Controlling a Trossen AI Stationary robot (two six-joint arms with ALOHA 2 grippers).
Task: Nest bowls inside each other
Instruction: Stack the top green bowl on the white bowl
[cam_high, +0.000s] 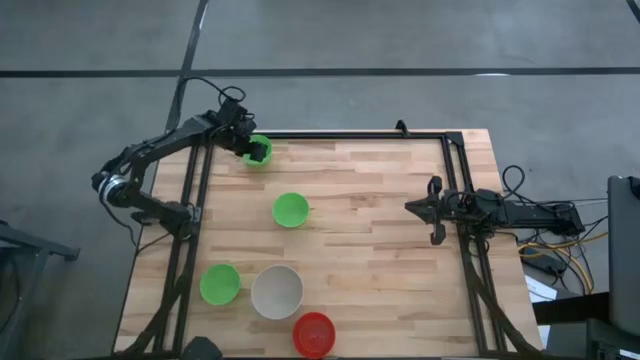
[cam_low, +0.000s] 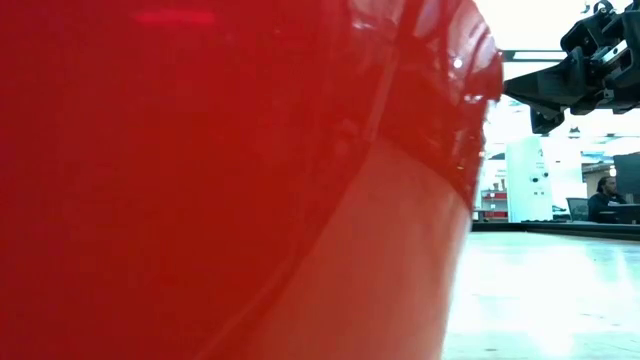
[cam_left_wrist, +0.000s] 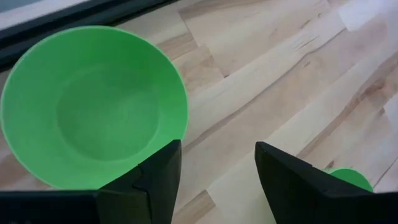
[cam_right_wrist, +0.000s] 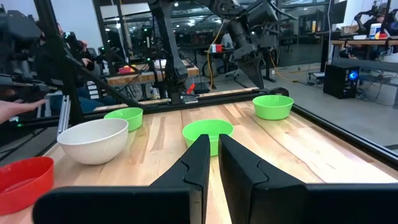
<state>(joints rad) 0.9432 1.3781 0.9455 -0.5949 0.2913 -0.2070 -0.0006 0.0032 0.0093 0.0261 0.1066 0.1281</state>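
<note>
Three green bowls, a white one and a red one stand apart, upright on the wooden table (cam_high: 390, 260). One green bowl (cam_left_wrist: 93, 106) (cam_high: 266, 149) is at the far left corner. My left gripper (cam_left_wrist: 214, 180) (cam_high: 256, 153) hovers open over its rim, pointing steeply down, with only bare table between its fingers. A second green bowl (cam_high: 290, 210) is mid-table and a third (cam_high: 220, 284) is near the left edge. The white bowl (cam_high: 277, 291) and the red bowl (cam_high: 314, 333) stand by the near edge. My right gripper (cam_right_wrist: 212, 155) (cam_high: 435, 212) waits shut at the right.
A black metal frame (cam_high: 350, 134) runs along the table's far, left and right edges, close behind the corner bowl. The red bowl (cam_low: 230, 180) fills most of the low view. Bare wood lies between the middle bowl and my right gripper. People and desks show in the room beyond.
</note>
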